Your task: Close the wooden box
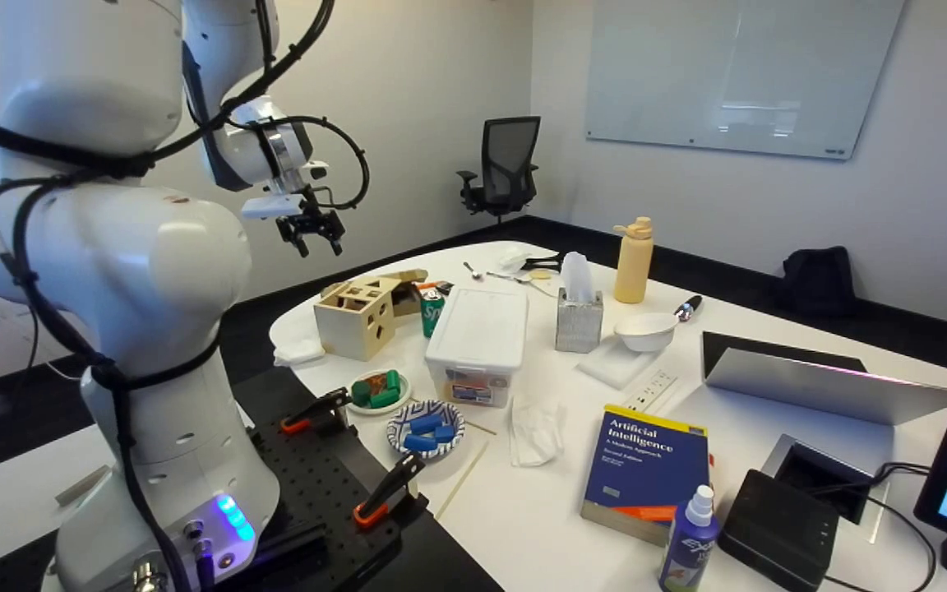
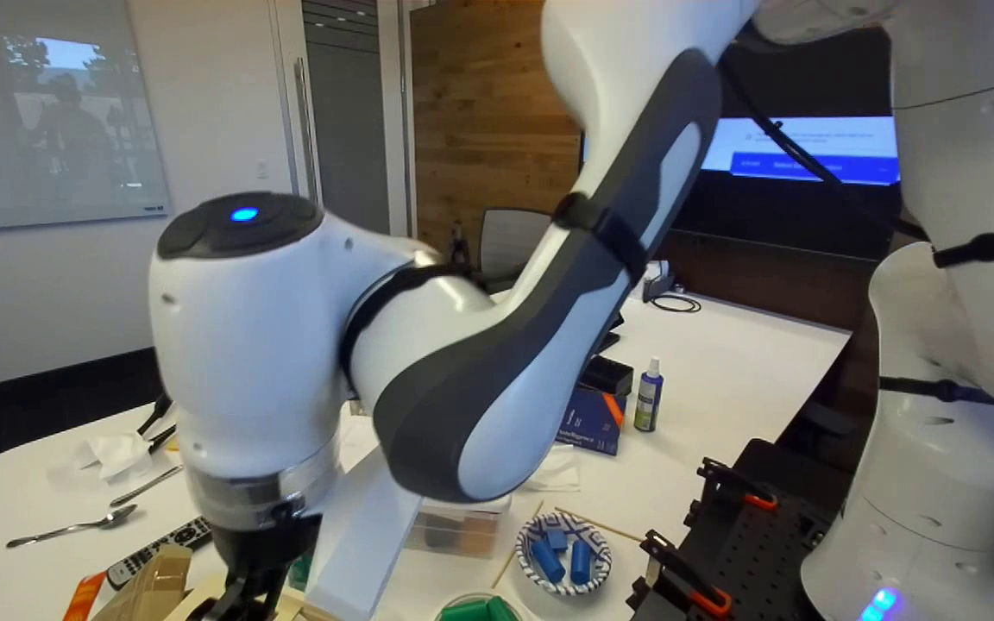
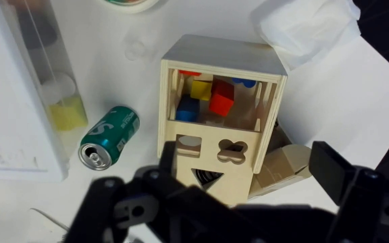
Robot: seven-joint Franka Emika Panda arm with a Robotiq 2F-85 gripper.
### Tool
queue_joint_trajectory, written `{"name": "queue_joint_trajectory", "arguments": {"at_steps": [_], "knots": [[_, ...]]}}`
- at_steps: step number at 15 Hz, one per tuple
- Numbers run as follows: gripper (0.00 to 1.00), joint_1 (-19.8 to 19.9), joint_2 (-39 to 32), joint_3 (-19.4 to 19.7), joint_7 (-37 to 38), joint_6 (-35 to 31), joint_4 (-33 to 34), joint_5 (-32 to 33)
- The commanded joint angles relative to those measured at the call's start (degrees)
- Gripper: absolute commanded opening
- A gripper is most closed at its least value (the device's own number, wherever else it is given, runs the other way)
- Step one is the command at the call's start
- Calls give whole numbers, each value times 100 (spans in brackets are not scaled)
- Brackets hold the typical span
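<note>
Wrist view, far left: a clear plastic container with a white lid stands near an upright green metal soda can. Next, mid-view, the small light-tan wooden box rests on the white table, loose coloured blocks visible through its uncovered half. Its flat pierced wooden lid sits partly out between the side walls, jutting past the end that lies lowest in this view. The black gripper shows in front of that end, fingers spread wide and gripping nothing; in an exterior view the same gripper hangs well above the table.

Of what looks like thin plywood, the box should be light and stiff, apt to skate if shoved hard. The lid, I judge, is rigid and only mildly slippery, but could bind if pushed from a corner. I would bring the fingers together and press the middle of its outer end squarely toward the uncovered half; a fingertip hooked in its holes is the fallback.

Further right, a brown cardboard-like object lies just beside the lid, touching or not I cannot tell. Last, a crumpled white tissue lies near the box's upper-right corner, too soft to brace it.
</note>
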State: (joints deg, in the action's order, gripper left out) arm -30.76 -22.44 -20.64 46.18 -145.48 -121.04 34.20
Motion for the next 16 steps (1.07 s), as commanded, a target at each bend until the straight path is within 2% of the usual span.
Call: {"name": "queue_joint_trajectory", "arguments": {"at_steps": [1,4,7,12,16], "knots": [[100,-843,-1365,755,398,-175,1382,319],[100,-1343,-2308,1283,240,-425,2449,22],[100,-1635,-3132,1691,77,-495,3527,-439],[100,-1754,-4199,2061,-240,-300,5161,-1454],[100,-1732,-4773,2283,-301,-200,6024,-1969]]}}
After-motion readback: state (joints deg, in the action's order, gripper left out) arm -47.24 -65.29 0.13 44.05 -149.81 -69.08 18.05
